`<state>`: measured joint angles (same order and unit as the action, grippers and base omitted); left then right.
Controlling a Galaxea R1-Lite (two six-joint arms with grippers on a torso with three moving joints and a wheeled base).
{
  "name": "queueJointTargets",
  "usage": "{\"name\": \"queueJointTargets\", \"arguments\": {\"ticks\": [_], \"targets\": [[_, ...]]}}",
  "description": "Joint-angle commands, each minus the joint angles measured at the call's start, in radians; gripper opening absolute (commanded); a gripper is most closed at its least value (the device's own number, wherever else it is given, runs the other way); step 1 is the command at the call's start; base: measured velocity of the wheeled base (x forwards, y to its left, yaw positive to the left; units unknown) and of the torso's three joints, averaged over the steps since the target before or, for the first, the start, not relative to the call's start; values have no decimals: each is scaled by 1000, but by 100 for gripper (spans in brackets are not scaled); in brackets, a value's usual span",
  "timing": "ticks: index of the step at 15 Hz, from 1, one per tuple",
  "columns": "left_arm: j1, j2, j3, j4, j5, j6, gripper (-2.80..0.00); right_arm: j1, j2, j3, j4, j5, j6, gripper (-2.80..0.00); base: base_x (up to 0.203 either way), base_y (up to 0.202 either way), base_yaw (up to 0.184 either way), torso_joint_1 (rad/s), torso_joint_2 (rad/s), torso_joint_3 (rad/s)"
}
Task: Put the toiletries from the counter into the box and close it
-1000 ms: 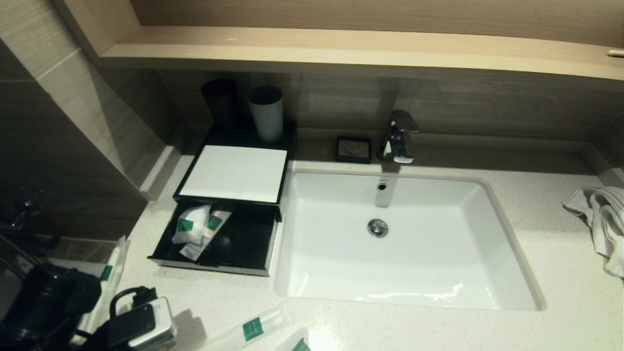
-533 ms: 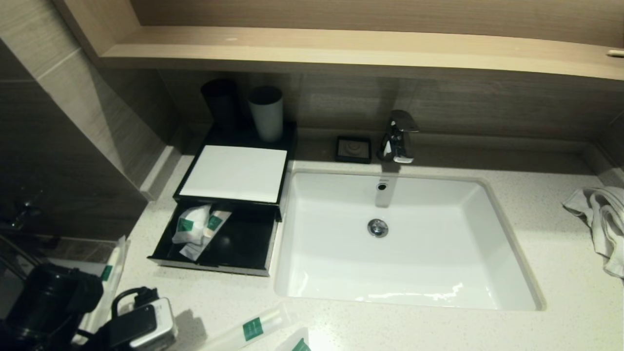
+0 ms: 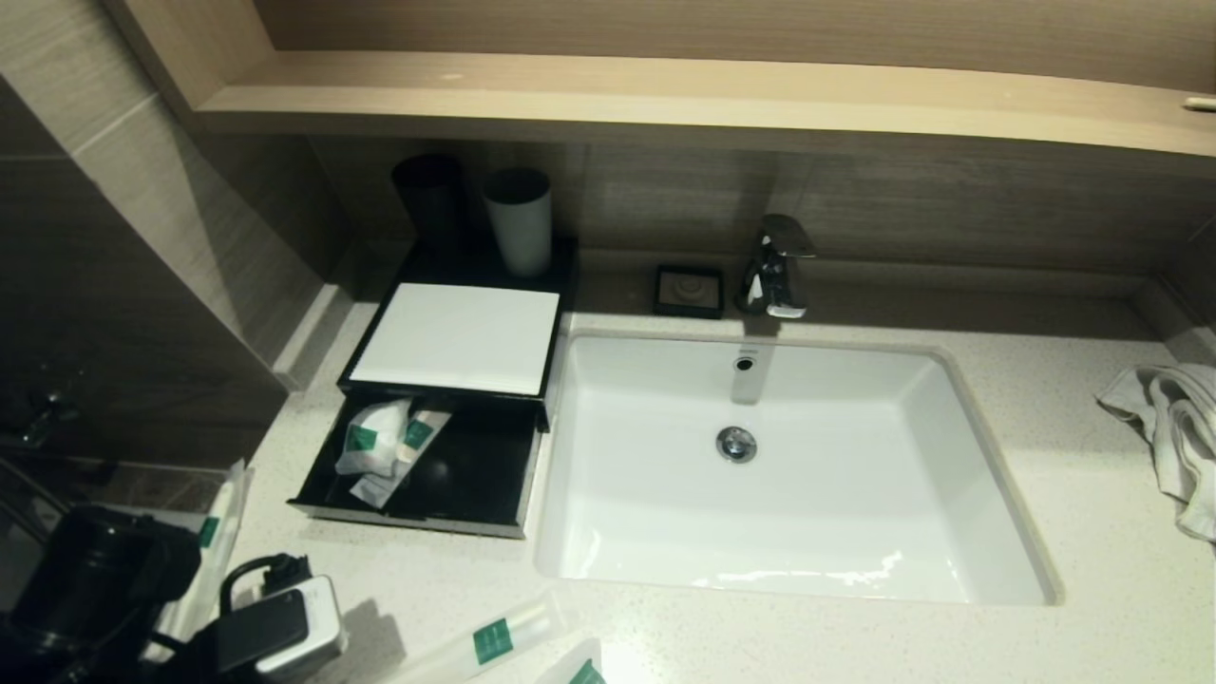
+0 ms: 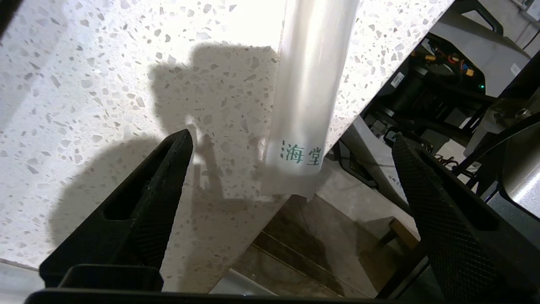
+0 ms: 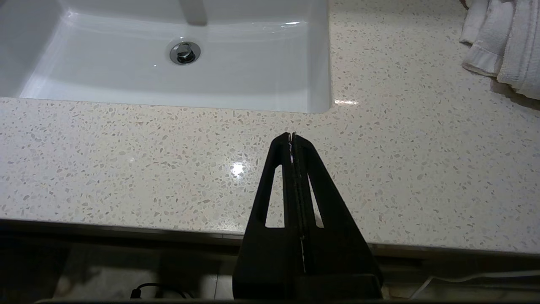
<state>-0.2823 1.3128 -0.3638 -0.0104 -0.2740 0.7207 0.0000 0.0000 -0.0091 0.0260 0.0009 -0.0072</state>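
The left gripper (image 4: 291,143) hangs over the near left edge of the speckled counter (image 3: 1045,399), its fingers (image 4: 168,160) spread wide apart on either side of a long translucent sachet (image 4: 310,84) with green printed characters, whose end overhangs the counter's edge; neither finger touches it. In the head view the left arm (image 3: 104,589) shows only as a dark bulk at the lower left corner. The right gripper (image 5: 292,137) hovers above the near counter in front of the sink, its fingers pressed together on nothing. Two more green-labelled sachets (image 3: 494,638) lie on the counter at the near edge, just right of the left arm. Farther back sits the black box (image 3: 418,513), its drawer pulled open toward the robot, with a few white, green-labelled packets (image 3: 380,442) lying in its left part; a white sheet (image 3: 461,334) covers the front of the box's top. The white rectangular sink (image 3: 788,475) lies just right of the box. A crumpled white towel (image 3: 1173,427) lies at the counter's far right. On the back of the box's top stand a black cup (image 3: 429,199) and a white cup (image 3: 520,217); a small black soap dish (image 3: 689,290) and a chrome faucet (image 3: 777,264) stand by the wall, under a wooden shelf (image 3: 665,95).
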Motion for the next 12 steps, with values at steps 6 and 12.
{"name": "queueJointTargets", "arguments": {"ticks": [6, 12], "targets": [[0, 9, -109, 148, 81, 109, 0, 0, 0, 0, 0, 1, 0, -280, 0, 0, 0, 0, 0, 0], [1, 11, -108, 145, 120, 154, 0, 0, 0, 0, 0, 1, 0, -280, 0, 0, 0, 0, 0, 0]]}}
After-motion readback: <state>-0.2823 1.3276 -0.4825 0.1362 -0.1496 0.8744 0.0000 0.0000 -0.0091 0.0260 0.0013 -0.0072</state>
